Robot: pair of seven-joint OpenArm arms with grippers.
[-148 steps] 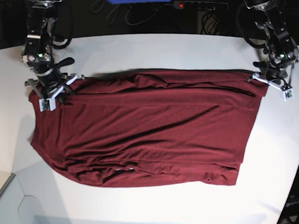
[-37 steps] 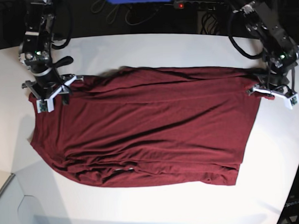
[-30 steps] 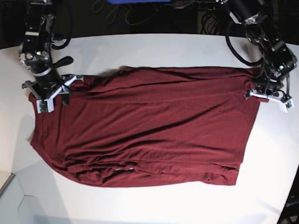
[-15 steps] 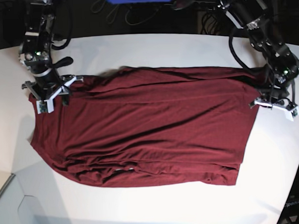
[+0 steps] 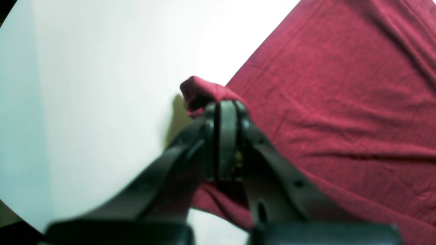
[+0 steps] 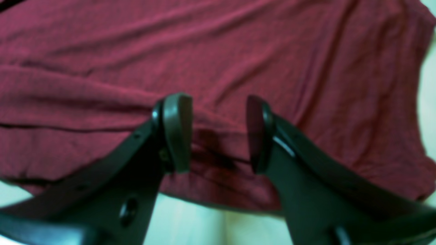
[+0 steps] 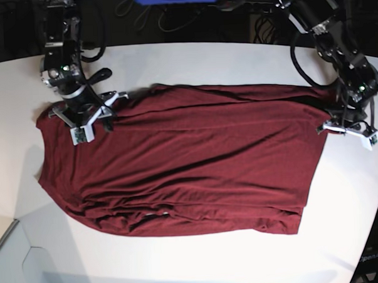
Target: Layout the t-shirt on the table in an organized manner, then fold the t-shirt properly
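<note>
The table (image 7: 198, 59) is the largest thing, a white top with a curved far edge. The t-shirt (image 7: 184, 167) lies spread flat across its middle, dark maroon, long side running across the base view, with loose creases along its near edge.

The left gripper (image 7: 346, 129) sits at the shirt's edge on that view's right side. In the left wrist view its jaws are pressed together on a small raised fold of the shirt's edge (image 5: 201, 93), with bare table just beyond the fold and the rest of the cloth lying flat to the other side.

The right gripper (image 7: 88, 121) stands over the shirt's far corner on the base view's left. Its jaws are parted, fingers (image 6: 177, 132) either side of a ridge of cloth, not pinching it.
</note>
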